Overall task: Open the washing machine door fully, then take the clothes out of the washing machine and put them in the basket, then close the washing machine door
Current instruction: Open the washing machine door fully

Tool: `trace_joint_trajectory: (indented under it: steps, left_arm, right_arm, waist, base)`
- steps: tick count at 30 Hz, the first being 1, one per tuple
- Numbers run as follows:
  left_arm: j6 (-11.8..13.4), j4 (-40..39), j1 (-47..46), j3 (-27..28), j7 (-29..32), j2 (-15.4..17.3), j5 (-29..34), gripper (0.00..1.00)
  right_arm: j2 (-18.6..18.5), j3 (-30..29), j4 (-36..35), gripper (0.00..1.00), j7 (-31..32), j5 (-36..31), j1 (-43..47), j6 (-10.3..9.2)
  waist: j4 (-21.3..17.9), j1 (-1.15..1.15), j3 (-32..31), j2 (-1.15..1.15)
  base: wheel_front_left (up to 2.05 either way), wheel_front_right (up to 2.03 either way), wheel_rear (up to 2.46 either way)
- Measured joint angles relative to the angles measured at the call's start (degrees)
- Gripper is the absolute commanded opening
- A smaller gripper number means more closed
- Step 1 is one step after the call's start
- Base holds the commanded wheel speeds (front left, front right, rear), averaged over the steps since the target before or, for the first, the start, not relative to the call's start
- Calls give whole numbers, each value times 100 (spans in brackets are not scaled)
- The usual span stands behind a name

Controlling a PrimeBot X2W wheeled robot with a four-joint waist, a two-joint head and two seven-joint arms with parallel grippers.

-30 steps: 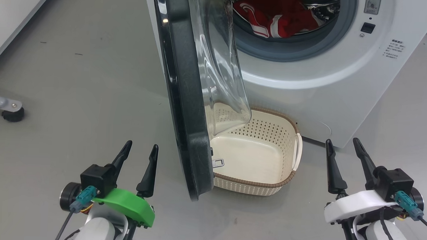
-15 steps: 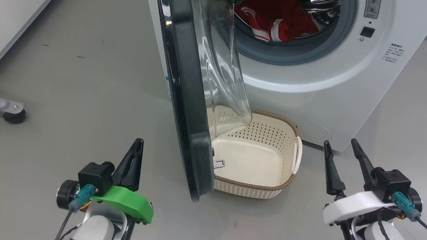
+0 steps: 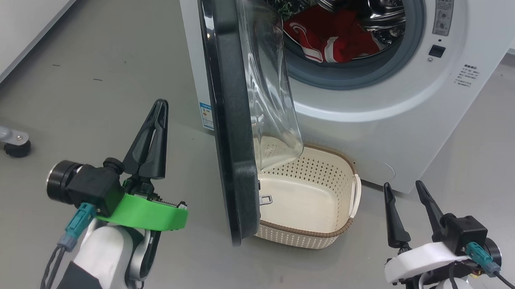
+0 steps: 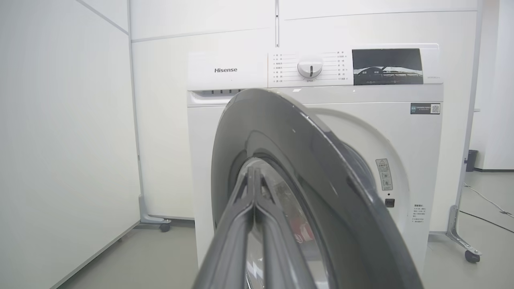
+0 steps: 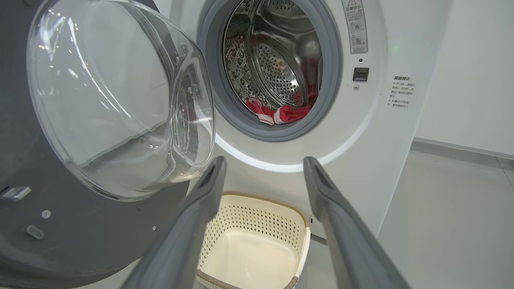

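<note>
Now my empty left claw (image 3: 161,104) is clenched, the half-open black-rimmed round glass door (image 3: 228,117) just to its right, which I should push fully wide; my right claw (image 3: 402,184) hangs released.

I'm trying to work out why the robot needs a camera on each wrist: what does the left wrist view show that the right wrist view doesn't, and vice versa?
Left wrist view: the outer black face of the washing machine door, plus the control dial and dark display panel above. Right wrist view: the door's inner glass bowl, a direct look into the steel drum at the clothes, and the basket below. Both: the white washing machine with its door partly open.
</note>
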Motion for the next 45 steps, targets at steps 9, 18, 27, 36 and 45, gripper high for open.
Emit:
trace_joint_trajectory:
  steps: [9,18,27,36,45]
  left_arm:
    - [-268,-1134,-87,-463,-26,-1,223,0]
    - [-719,-1247,361,-1657,281,-32,153,0]
    - [-713,-723,737,-1864,804,-25,0,0]
    - [-612,-339,756,-1734,998,-25,-53,0]
    - [-483,-104,755,-1519,1014,-27,-100,0]
  right_arm:
    - [65,-29,16,100,0,-54,130,20]
    - [131,15,19,100,0,-212,163,115]
    - [170,-4,22,100,0,-254,157,164]
    - [198,-71,36,100,0,-286,153,165]
    - [210,-129,46,100,0,-332,102,215]
  waist:
    - [-40,0,-115,0]
    - [-101,0,-79,0]
    - [-237,0,21,0]
    - [-314,0,109,0]
    - [-365,0,172,0]
  base:
    - [0,0,0]
    - [0,0,0]
    - [0,0,0]
    - [0,0,0]
    - [0,0,0]
